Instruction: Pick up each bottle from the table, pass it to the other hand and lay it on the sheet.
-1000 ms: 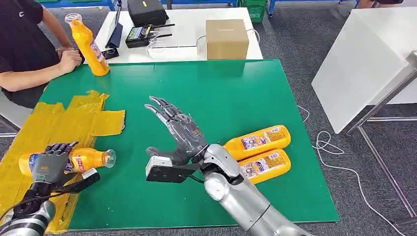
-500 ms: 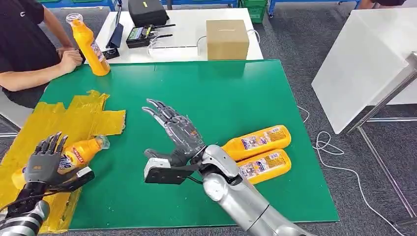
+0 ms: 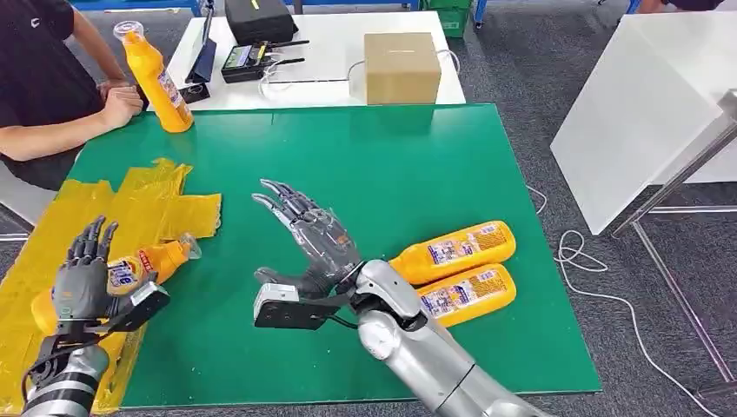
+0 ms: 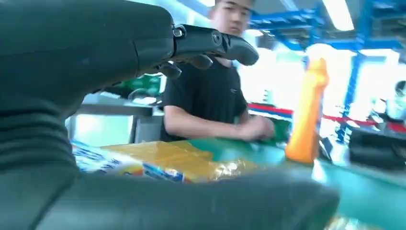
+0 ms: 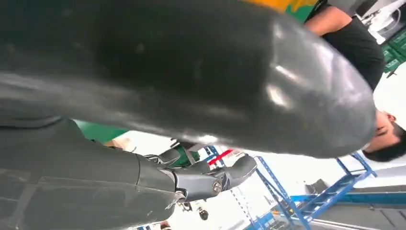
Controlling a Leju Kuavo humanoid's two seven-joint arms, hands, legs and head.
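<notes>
Orange plastic bottles and crumpled yellow sheet [image 3: 165, 213] on my green table.
One bottle [image 3: 130, 271] lies on the sheet; two bottles [image 3: 454, 251] [image 3: 465, 294] lie touching, right; a fourth [image 3: 158, 78] stands upright, far left.

Place: a robot test lab or workshop.
Signs: blue steel racks [image 5: 330, 196], white work tables [image 3: 322, 52], a green test mat [image 3: 391, 174], loose floor cables [image 3: 578, 261].

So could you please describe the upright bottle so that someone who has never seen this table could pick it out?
Start at the green mat covering the table and go to its far left corner, next to the seated person's hand. The orange bottle stands there with its clear cap on top. It is the one standing upright; the other bottles lie on their sides.
</notes>
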